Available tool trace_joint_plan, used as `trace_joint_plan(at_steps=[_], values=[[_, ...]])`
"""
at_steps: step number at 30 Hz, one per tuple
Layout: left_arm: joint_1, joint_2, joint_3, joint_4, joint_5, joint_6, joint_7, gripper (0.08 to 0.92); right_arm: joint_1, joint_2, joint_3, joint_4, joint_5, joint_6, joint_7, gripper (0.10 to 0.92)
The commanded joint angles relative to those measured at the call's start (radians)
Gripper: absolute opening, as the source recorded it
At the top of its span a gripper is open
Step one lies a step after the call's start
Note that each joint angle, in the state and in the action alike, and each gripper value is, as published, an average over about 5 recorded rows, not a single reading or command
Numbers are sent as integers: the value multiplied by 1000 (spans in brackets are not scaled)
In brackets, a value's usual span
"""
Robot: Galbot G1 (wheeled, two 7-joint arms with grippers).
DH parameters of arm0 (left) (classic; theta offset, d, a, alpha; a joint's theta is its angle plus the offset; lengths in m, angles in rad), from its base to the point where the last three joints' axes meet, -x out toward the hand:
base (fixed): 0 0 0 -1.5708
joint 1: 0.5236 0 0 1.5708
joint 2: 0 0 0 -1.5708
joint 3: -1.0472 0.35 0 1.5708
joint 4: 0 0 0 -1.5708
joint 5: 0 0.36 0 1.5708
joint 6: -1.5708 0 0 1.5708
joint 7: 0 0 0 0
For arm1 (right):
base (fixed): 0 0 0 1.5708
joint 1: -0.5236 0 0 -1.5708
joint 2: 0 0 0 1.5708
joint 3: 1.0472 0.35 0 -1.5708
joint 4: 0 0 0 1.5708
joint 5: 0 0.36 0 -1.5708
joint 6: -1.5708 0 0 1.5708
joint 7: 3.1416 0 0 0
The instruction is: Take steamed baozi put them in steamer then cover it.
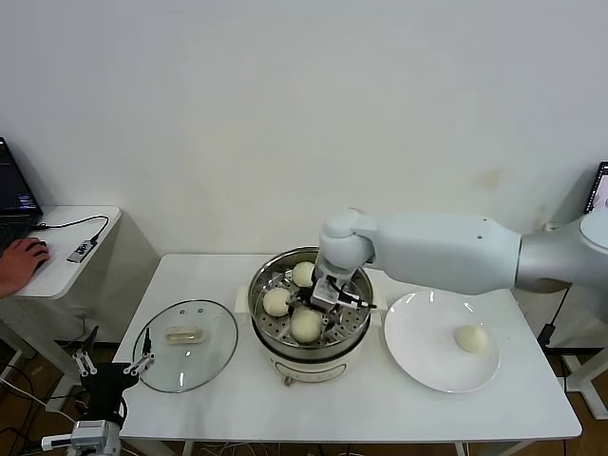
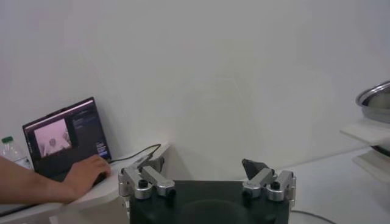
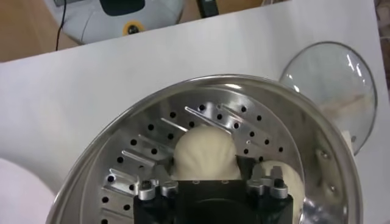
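The steamer [image 1: 269, 281] stands mid-table, a shiny steel pot with a perforated tray [image 3: 152, 143]. Three steamed baozi lie in it: one at the back [image 1: 303, 274], one at the left [image 1: 276, 301] and one at the front [image 1: 306, 325]. My right gripper [image 1: 328, 293] reaches down into the pot. In the right wrist view it [image 3: 207, 162] is open around the front baozi [image 3: 204, 149], which rests on the tray. A fourth baozi [image 1: 470, 337] lies on the white plate [image 1: 418, 351]. The cover [image 1: 185, 345], clear glass with a whitish handle, lies flat left of the steamer. My left gripper [image 1: 114, 362] is open and parked low beside the table's left front corner.
A side table [image 1: 66, 256] at the far left carries a laptop [image 2: 61, 137], with a person's hand [image 1: 21, 256] on it. The wall is close behind the table. The cover's rim also shows in the right wrist view [image 3: 356, 79].
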Motion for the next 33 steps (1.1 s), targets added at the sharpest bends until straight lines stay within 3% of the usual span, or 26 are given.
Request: trace_joint_plan(at_steps=[1,9,14,19,24,33], values=[[-3,6,-2,0,-4,0,0,823,71,-109,36,11,9,-105,-71,818],[-12,23,-4,2,-14,0,6,823,108,-337,104,39,117,-500,-124,823],[-23,35,6,9,-15,-1,13,823,92,-510,118,95,131,-621,-108,823],[-35,40,24,16,-14,0,14,823,-35,-660,201,109,75,-608,-115,823],[-39,42,42,15,-9,2,20,823,-304,-742,430,55,-60,-496,-154,823],[-40,41,47,17,-5,8,22,823,-690,-757,736,-59,-182,-414,-152,823]])
